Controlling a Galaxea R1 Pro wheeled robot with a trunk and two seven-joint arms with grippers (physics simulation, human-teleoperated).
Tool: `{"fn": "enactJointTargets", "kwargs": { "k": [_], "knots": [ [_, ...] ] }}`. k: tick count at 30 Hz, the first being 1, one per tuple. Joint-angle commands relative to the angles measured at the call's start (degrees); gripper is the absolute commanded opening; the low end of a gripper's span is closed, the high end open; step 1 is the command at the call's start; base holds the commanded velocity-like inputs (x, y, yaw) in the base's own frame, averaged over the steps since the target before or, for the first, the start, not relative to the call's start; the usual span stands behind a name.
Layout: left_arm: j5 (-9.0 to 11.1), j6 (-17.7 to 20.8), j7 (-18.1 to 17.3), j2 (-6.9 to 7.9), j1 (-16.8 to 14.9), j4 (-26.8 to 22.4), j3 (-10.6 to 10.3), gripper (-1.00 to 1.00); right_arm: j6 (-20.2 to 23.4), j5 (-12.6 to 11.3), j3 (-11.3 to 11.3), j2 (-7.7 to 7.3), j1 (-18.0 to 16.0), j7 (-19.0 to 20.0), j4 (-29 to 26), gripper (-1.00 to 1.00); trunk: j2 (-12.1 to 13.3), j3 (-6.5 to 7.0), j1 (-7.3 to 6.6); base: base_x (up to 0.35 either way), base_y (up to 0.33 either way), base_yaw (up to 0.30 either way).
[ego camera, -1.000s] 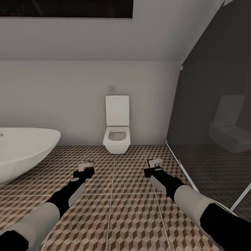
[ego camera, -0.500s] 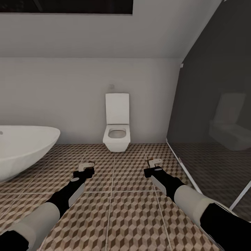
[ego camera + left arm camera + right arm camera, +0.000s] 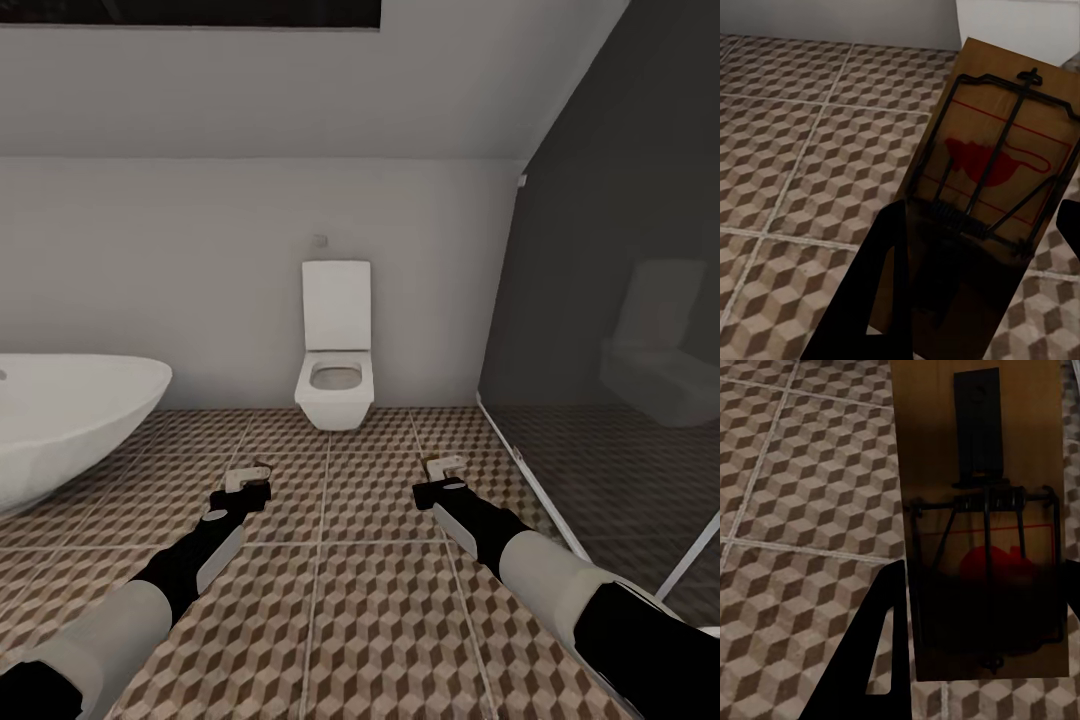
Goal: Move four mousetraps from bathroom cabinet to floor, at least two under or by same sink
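Your left gripper (image 3: 248,479) is clamped on a mousetrap (image 3: 994,161), right gripper (image 3: 444,469) clamped on another mousetrap (image 3: 979,510). Both held out above the bathroom floor (image 3: 350,600), w/ toilet (image 3: 336,345) ahead, tub (image 3: 70,420) on the left, dark glass panel (image 3: 620,300) on the right.

Straight ahead, a white wall-hung toilet (image 3: 335,385) sits against the pale back wall (image 3: 180,280), its lid (image 3: 336,305) standing upright and the bowl open. A small round flush button (image 3: 320,241) is on the wall just above it. Over on the left, a big oval white tub (image 3: 70,420) curves into view. On the right, a dark glass panel (image 3: 620,320) carries a faint reflection of the toilet.
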Motion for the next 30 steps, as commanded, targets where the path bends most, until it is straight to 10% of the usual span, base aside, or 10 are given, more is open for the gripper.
{"fn": "enactJointTargets", "kwargs": {
  "k": [1, 30],
  "knots": [
    [0.3, 0.2, 0.6, 0.09, -0.1, -0.2, -0.5, -1.00, 0.2, -0.5, 0.5, -0.04, -0.1, -0.6, -0.1, -1.00, -0.4, -0.24, 0.22, 0.000, 0.000, 0.000],
    [0.3, 0.2, 0.6, 0.01, -0.1, 0.0, -0.5, -1.00, 0.2, -0.5, 0.5, -0.04, -0.1, -0.6, -0.1, -1.00, -12.1, -5.45, 6.58, 0.000, 0.000, 0.000]
  ]
}}
